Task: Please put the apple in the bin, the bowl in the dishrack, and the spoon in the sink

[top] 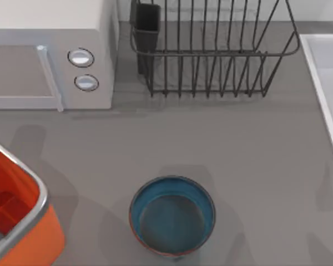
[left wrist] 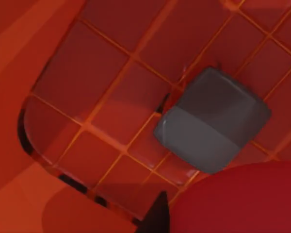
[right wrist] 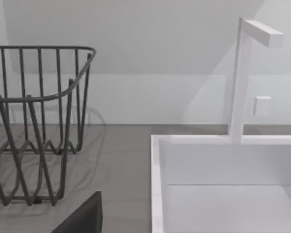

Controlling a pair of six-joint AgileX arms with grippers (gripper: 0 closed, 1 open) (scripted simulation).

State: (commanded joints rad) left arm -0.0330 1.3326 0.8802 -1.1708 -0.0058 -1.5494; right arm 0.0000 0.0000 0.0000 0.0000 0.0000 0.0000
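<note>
The red apple (left wrist: 242,201) is close to the left wrist camera, inside the orange bin (left wrist: 87,73), above its ribbed floor. A grey block lies on that floor. The bin (top: 36,235) stands at the table's front left corner. The teal-blue bowl (top: 172,216) sits upright and empty at front centre. The dark wire dishrack (top: 211,55) stands at the back, the pale sink (top: 317,77) at the right edge. A dark part of my right gripper (right wrist: 82,218) shows between dishrack (right wrist: 39,121) and sink (right wrist: 157,184). The spoon is out of view.
A white microwave (top: 50,55) with two round knobs fills the back left. A white tap (right wrist: 240,82) rises behind the sink. Bare grey tabletop lies between the bowl and the dishrack.
</note>
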